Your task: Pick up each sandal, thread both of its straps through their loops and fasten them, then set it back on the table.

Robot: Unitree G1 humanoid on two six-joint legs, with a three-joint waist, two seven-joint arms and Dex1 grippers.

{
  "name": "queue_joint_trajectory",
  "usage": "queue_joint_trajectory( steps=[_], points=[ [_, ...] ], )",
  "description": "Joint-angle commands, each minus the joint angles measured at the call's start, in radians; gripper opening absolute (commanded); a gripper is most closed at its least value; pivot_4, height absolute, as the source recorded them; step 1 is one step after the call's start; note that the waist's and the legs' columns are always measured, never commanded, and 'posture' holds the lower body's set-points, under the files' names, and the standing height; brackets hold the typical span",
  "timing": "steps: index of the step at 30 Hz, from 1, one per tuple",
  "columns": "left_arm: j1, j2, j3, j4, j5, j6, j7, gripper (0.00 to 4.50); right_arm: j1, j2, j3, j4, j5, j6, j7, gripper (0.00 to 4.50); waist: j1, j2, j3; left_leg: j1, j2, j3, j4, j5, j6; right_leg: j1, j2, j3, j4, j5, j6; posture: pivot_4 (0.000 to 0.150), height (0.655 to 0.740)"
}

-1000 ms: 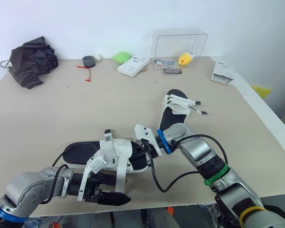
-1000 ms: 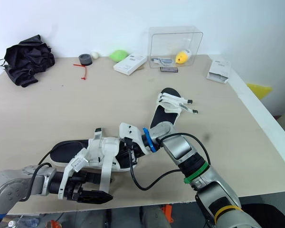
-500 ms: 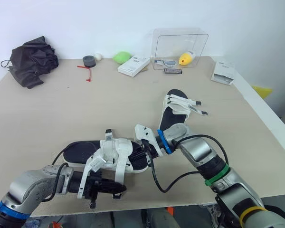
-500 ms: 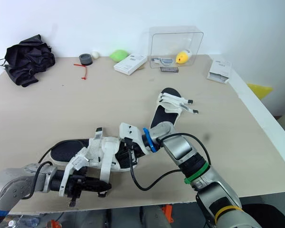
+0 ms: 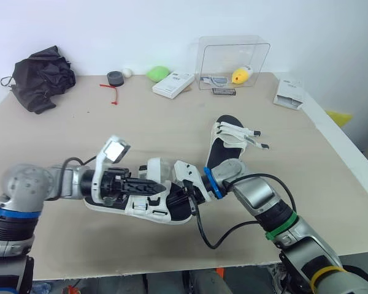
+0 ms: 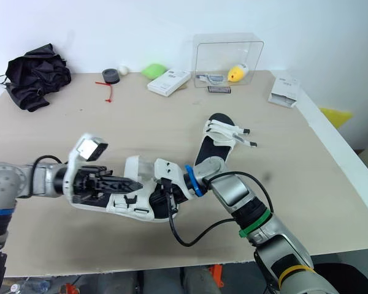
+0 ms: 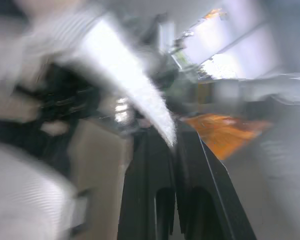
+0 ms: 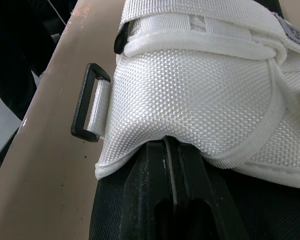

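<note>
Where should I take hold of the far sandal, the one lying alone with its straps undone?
Pinch the far sandal at the rim of its bare black footbed, nearer the robot than the white straps, coming from the robot's left. The loose strap ends splay to the right and should stay free for threading; the sole lies flat, so probably only the rim offers purchase.

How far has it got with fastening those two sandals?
Nothing looks finished yet. The far sandal lies on the table, straps sticking out loose. The near sandal is in hand: the right gripper is shut on its white upper, the left gripper is at its straps, and one black loop is empty. Both sandals are left to fasten.
</note>
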Motion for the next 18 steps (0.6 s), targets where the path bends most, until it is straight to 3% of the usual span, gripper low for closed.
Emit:
queue_joint_trajectory(
  steps=[1, 8, 18],
  points=[
    [-0.015, -0.011, -0.062, 0.037, 0.129, -0.094, -0.085, 0.15, 0.031, -0.026, 0.041, 0.048, -0.049, 0.042, -0.027, 0.00, 0.001, 0.000, 0.000, 0.000, 0.000, 0.000, 0.000, 0.000, 0.000, 0.000, 0.000, 0.000, 0.000, 0.000, 0.000, 0.150, 0.7400],
    [-0.095, -0.106, -0.122, 0.124, 0.249, -0.141, -0.163, 0.15, 0.031, -0.025, 0.034, 0.042, -0.047, 0.054, -0.033, 0.00, 0.005, 0.000, 0.000, 0.000, -0.002, -0.002, 0.001, 0.001, 0.001, 0.002, -0.001, 0.000, 0.000, 0.001, 0.001, 0.150, 0.7400],
    [-0.048, -0.103, -0.132, 0.044, 0.264, -0.083, -0.201, 0.15, 0.042, -0.028, 0.031, 0.035, -0.047, 0.057, -0.039, 0.00, 0.005, 0.000, -0.001, 0.000, -0.004, -0.003, 0.002, 0.003, 0.003, 0.003, -0.002, 0.001, 0.000, 0.002, 0.004, 0.150, 0.7400]
  ],
)
